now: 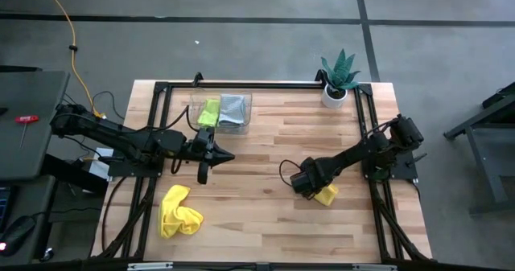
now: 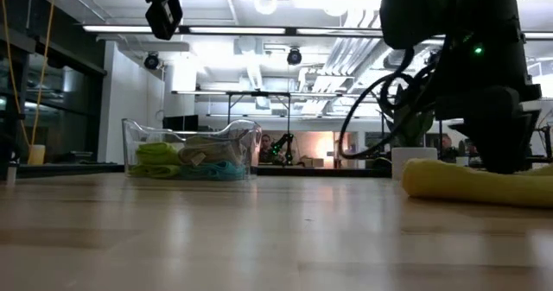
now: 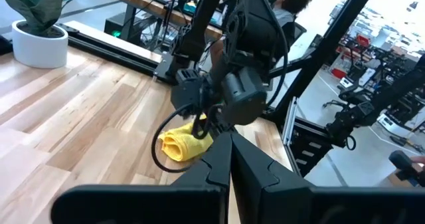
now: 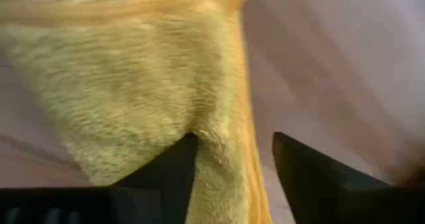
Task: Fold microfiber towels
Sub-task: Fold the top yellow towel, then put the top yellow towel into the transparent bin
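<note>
A yellow towel point(image 1: 327, 195) lies folded on the table at the near right; it also shows in the low view point(image 2: 467, 183), the left wrist view point(image 3: 180, 144) and the right wrist view point(image 4: 133, 84). My right gripper point(image 1: 308, 182) is down on it, open, its fingers astride the towel's edge strip point(image 4: 229, 177). A second yellow towel point(image 1: 179, 212) lies crumpled at the near left. Lime green point(image 1: 209, 112), grey point(image 1: 232, 110) and teal point(image 2: 212, 172) towels lie in the clear tray. My left gripper point(image 1: 216, 155) is shut and empty, high above the table's middle left. My right gripper comes at the yellow towel from above, pointing down. One finger point(image 4: 166, 174) stands against the plush cloth; the other finger point(image 4: 319, 177) stands beside the towel's edge with a strip of bare table showing between. The towel lies on the table, not pinched.
The clear plastic tray point(image 1: 241, 126) stands at the far middle, and a potted plant point(image 1: 338, 78) at the far right corner. A black frame point(image 1: 241, 84) runs along the table's far and side edges. Bare wood lies between the two arms.
</note>
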Available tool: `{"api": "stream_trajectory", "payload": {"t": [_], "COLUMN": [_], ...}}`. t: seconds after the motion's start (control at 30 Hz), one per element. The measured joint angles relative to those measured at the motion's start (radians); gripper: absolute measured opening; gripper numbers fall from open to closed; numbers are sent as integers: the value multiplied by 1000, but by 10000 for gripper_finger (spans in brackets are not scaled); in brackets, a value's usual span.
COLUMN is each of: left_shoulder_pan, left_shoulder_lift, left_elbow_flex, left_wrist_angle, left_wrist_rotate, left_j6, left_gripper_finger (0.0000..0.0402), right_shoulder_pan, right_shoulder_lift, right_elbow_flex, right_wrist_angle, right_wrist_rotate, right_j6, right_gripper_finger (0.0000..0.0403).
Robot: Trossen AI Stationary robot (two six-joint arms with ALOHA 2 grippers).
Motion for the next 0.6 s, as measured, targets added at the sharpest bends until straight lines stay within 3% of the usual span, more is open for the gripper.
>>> {"api": "stream_trajectory", "payload": {"t": [0.17,0.4,0.6], "left_shoulder_pan": [0,0,-1], "left_shoulder_lift": [0,0,0], "left_elbow_flex": [0,0,0], "left_wrist_angle": [-4,-6,-5], "left_wrist_rotate": [1,26,53], "left_j6": [0,-3,-25], "left_gripper_finger": [0,0,0], "right_shoulder_pan": [-20,-48,-81], "right_shoulder_lift": [-22,-64,-265], "right_elbow_flex": [0,-13,-182], "right_wrist_angle": [-43,-23,75], "right_wrist_rotate": [17,30,-23], "right_j6": [-112,-260,-299], "right_gripper_finger": [234,243,243]}}
